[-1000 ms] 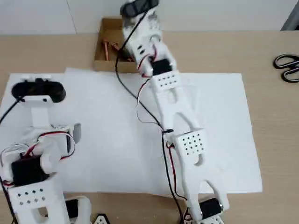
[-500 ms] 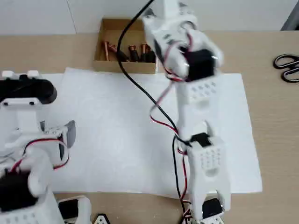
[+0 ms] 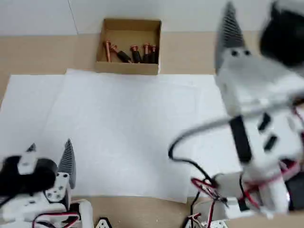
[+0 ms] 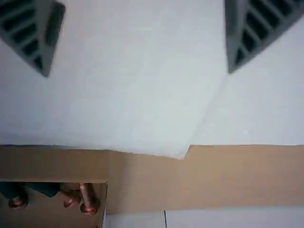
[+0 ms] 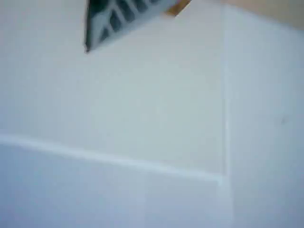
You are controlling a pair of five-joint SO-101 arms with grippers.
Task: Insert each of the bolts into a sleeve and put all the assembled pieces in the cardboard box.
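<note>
High view: box (image 3: 128, 24) sits on the table (image 3: 42, 52) at 12 o'clock, just beyond the far edge of the paper (image 3: 123, 128). The pieces (image 3: 130, 52), copper-headed with dark bodies, lie in a row inside it. Left gripper (image 3: 50, 153) is at 8 o'clock over the paper's near edge, jaws wide with nothing between them. Right gripper (image 3: 230, 35) hangs high at 2 o'clock, blurred; I cannot tell whether it is wide or narrow. Left wrist view: left gripper (image 4: 142, 42) is spread wide over the paper (image 4: 142, 95), holding nothing. Beyond the paper lie a strip of table (image 4: 213, 175) and a corner of the box (image 4: 102, 204) with copper heads of pieces (image 4: 83, 199) showing. Right wrist view: right gripper (image 5: 121, 19) is above the paper (image 5: 142, 118), which shows fold lines.
</note>
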